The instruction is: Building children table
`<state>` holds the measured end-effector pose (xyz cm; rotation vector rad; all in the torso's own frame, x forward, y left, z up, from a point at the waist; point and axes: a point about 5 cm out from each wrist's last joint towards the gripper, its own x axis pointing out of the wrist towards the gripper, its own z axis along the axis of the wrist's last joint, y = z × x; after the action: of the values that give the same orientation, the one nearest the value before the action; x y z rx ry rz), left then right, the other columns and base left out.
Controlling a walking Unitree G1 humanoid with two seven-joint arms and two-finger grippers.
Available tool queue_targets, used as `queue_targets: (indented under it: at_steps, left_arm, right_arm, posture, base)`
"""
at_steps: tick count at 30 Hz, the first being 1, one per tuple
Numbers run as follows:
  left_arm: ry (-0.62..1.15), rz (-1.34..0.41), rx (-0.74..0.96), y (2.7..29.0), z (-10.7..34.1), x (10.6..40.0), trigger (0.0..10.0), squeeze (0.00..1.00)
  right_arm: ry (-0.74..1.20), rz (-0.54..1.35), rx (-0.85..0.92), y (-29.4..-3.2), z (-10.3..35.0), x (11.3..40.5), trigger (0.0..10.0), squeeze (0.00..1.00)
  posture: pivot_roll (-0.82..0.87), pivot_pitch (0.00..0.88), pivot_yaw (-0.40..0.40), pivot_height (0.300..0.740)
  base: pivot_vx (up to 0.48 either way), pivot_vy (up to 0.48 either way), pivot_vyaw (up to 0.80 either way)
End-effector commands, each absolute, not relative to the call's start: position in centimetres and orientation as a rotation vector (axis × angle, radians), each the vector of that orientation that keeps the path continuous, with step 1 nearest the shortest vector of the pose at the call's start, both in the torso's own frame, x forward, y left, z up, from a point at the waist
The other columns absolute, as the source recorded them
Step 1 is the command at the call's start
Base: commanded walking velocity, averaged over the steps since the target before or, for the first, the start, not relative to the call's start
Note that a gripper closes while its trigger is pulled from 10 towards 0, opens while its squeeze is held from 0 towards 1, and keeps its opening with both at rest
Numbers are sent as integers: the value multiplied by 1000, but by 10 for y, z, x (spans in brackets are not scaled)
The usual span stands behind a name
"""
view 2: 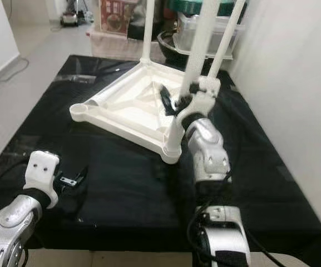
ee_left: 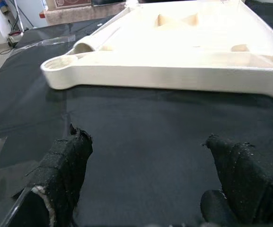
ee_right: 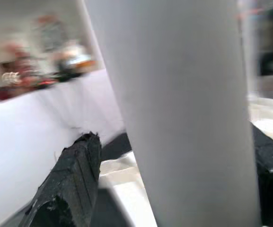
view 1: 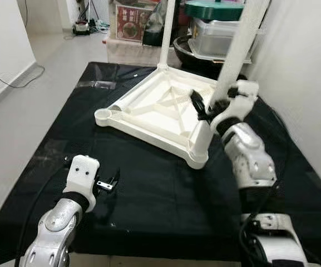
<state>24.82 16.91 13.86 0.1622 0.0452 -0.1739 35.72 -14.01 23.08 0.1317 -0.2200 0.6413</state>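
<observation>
A white plastic square children's tabletop (view 1: 160, 111) lies upside down on a black cloth-covered work surface (view 1: 166, 194), its ribbed underside facing up and a round leg socket at each corner. Three white round plastic table legs stand up from it: one white leg at the far corner (view 1: 167, 33) rises straight, and a second white leg on the right side (view 1: 235, 55) leans up and away toward the top of the scene, with a third behind it. The right gripper (view 1: 205, 107) sits at the base of this second leg, above the tabletop's right edge, and its black fingers (ee_right: 70, 184) are open on either side of the leg, which looms large and pale in the right wrist view. The nearest corner socket (view 1: 198, 158) holds this second leg, while the socket at the left corner (view 1: 103, 115) stands empty. The left gripper (view 1: 109, 182) rests low over the black cloth, well in front of the tabletop, with its two black fingers (ee_left: 63, 175) spread apart and nothing between them. Beyond the work surface stand stacked clear plastic storage boxes with a green lid (view 1: 216, 28) and a printed cardboard box (view 1: 133, 22). A white wall (view 1: 299, 67) runs along the right side, and a grey floor (view 1: 49, 61) stretches away on the left.
</observation>
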Motion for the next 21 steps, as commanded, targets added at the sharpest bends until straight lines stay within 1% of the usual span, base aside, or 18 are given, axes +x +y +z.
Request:
queue_targets:
  at_steps: [1,2,3,4,7,10,12,17,18,19,20,21]
  left_arm:
    - [54,-176,159,170,136,249,10000,0]
    - [53,-175,159,170,136,249,10000,0]
    - [53,-175,159,170,136,249,10000,0]
    - [53,-175,159,170,136,249,10000,0]
    - [52,-174,159,169,137,249,10000,0]
    - [52,-174,159,169,137,248,10000,0]
    - [52,-176,158,169,137,248,10000,0]
    - [52,-180,156,169,138,247,10000,0]
    - [51,-181,155,168,138,247,10000,0]
    - [50,-183,154,168,138,247,10000,0]
    - [50,-184,154,168,138,247,10000,0]
    - [50,-184,154,168,138,247,10000,0]
  right_arm:
    - [-179,880,127,-121,220,347,10000,0]
    - [-159,956,117,-115,216,343,10000,0]
    - [-159,956,117,-115,216,343,10000,0]
    - [-150,1010,106,-111,212,339,10000,0]
    - [-133,1086,83,-101,203,332,10000,0]
    - [-125,1110,76,-97,199,331,10000,0]
    - [-126,1132,86,-90,195,328,10000,0]
    - [-157,1113,100,-86,197,325,10000,0]
    - [-175,1102,98,-87,198,324,3294,0]
    - [-185,1041,94,-89,196,325,941,0]
    - [-190,998,90,-91,195,326,941,0]
    - [-190,998,90,-91,195,326,941,0]
  posture:
    - [120,0,-112,740]
    - [126,0,-115,740]
    - [126,0,-115,740]
    - [128,0,-116,740]
    - [136,0,-119,740]
    - [136,0,-119,740]
    - [133,0,-116,740]
    - [122,0,-111,740]
    - [122,0,-111,740]
    - [114,0,-108,740]
    - [114,0,-108,740]
    - [114,0,-108,740]
  base:
    - [0,0,0]
    - [0,0,0]
    - [0,0,0]
    - [0,0,0]
    - [0,0,0]
    - [0,0,0]
    - [0,0,0]
    - [0,0,0]
    - [0,0,0]
    - [0,0,0]
    - [0,0,0]
    - [0,0,0]
